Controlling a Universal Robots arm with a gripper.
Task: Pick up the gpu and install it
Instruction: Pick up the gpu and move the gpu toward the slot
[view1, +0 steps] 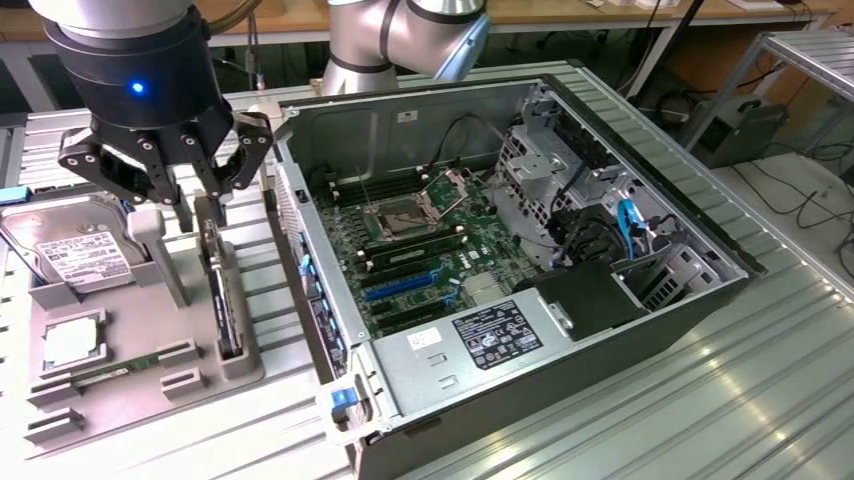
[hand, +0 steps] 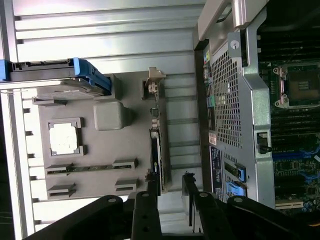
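The case (view1: 561, 400) stands just beside the tray (view1: 127, 400); the gripper (view1: 178, 215) hangs over the tray's case-side edge, fingers (hand: 150, 205) spread, holding nothing; the gpu (view1: 222, 300) stands on edge in the tray slot nearest the case. Seen from the wrist, the card looks in line with one finger rather than the gap; I'd judge a good grasp needs the gap centred over the thin top edge, jaws square to it.

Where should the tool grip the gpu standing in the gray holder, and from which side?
Probably its upper long edge, from straight above. The gpu stands on edge in the gray holder, so only the top is free, and its thin body lets the open tool close across the two flat faces. The computer case stands close beside it.
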